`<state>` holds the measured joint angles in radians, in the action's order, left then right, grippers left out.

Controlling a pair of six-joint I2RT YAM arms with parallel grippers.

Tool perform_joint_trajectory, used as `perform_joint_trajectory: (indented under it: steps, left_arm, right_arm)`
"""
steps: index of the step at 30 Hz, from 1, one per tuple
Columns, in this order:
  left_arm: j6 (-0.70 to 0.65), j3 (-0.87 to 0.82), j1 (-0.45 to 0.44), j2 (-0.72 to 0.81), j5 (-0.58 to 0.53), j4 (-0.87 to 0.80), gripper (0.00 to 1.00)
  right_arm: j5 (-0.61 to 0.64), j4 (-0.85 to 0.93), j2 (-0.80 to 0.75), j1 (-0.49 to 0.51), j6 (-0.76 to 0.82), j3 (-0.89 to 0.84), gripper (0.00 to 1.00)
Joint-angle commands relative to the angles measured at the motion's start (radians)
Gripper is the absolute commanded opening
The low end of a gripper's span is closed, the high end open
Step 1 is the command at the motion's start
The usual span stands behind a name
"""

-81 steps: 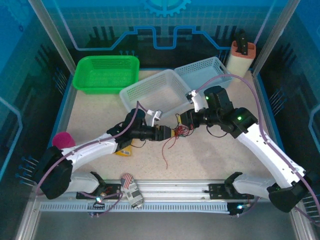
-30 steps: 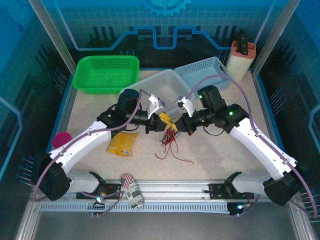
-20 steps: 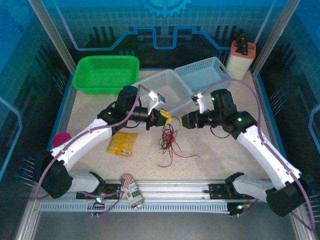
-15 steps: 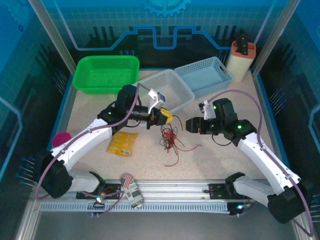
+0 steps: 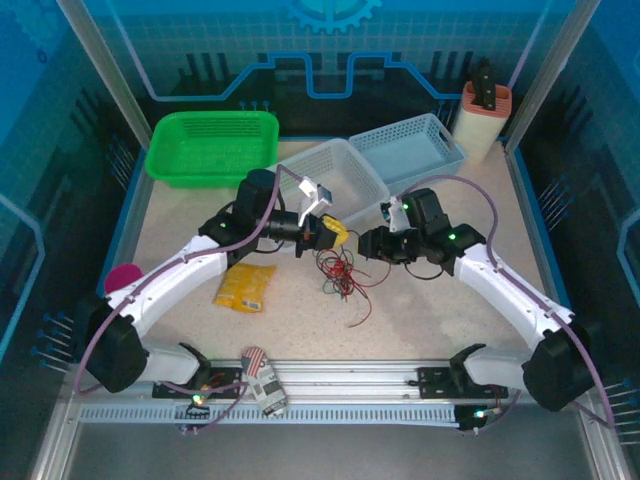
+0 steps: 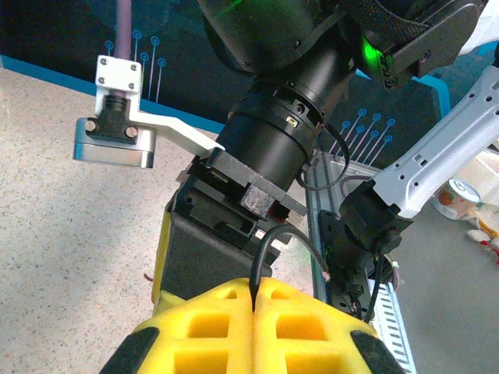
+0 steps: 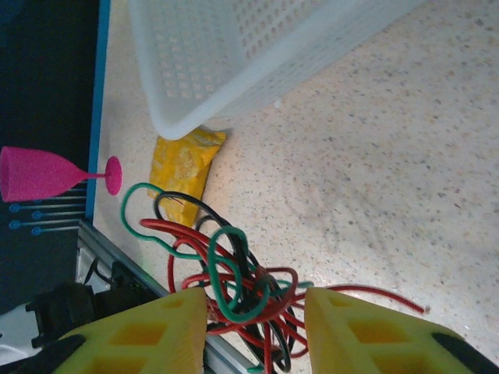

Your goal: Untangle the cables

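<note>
A speckled beige surface point(image 5: 410, 320) sits inside translucent blue panels point(image 5: 200, 40), the back one bearing a gear emblem point(image 5: 335, 12). Slanted aluminium posts point(image 5: 100, 75) frame the corners, and a metal rail point(image 5: 350, 410) lines the near edge

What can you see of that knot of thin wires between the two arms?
The cables are a loose knot of very thin, flexible wires, red, green and black, looped through each other. One red end trails toward the near edge. A black strand is pinched in the shut jaws of the left gripper; the right gripper has its open jaws either side of the loops.
</note>
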<state>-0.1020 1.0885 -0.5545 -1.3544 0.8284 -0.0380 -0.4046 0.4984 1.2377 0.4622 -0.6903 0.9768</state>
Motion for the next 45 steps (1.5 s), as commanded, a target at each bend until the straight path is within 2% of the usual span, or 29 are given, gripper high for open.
perform_joint_trajectory:
  steps: [1, 5, 8, 10, 13, 15, 20, 24, 34, 39, 45]
  left_arm:
    - [0.017, 0.005, 0.005, 0.001, 0.034, 0.037, 0.00]
    - [0.022, -0.001, 0.005, 0.014, 0.034, 0.036, 0.00]
    - [0.031, -0.009, 0.005, 0.027, 0.031, 0.044, 0.00]
    - [0.034, -0.014, 0.005, 0.033, 0.028, 0.050, 0.00]
    - [0.034, -0.016, 0.005, 0.037, 0.027, 0.044, 0.00]
    - [0.032, -0.016, 0.004, 0.041, 0.028, 0.039, 0.00]
    - [0.018, -0.017, 0.004, 0.057, 0.021, 0.023, 0.00]
    - [-0.015, -0.008, 0.009, 0.101, 0.019, -0.074, 0.00]
    - [-0.073, -0.148, 0.075, 0.330, -0.002, -0.339, 0.00]
    - [-0.059, -0.189, 0.116, 0.427, -0.011, -0.387, 0.00]
    - [-0.085, -0.188, 0.156, 0.471, -0.003, -0.467, 0.00]
  right_arm:
    - [-0.077, -0.039, 0.025, 0.029, 0.039, 0.034, 0.37]
    - [-0.081, -0.015, 0.057, 0.059, 0.084, 0.055, 0.36]
    - [-0.071, 0.012, 0.081, 0.066, 0.092, 0.068, 0.30]
    - [-0.052, 0.020, 0.086, 0.072, 0.094, 0.069, 0.22]
    - [-0.013, 0.035, 0.076, 0.078, 0.098, 0.072, 0.04]
    - [0.018, 0.059, 0.069, 0.077, 0.109, 0.083, 0.00]
    - [0.079, 0.119, 0.067, 0.078, 0.132, 0.103, 0.00]
    - [0.215, 0.214, 0.059, 0.061, 0.167, 0.109, 0.00]
    - [0.276, 0.222, 0.013, -0.195, 0.163, -0.013, 0.00]
    - [0.320, 0.222, 0.035, -0.263, 0.162, -0.028, 0.00]
    - [0.393, 0.220, 0.046, -0.308, 0.169, -0.040, 0.00]
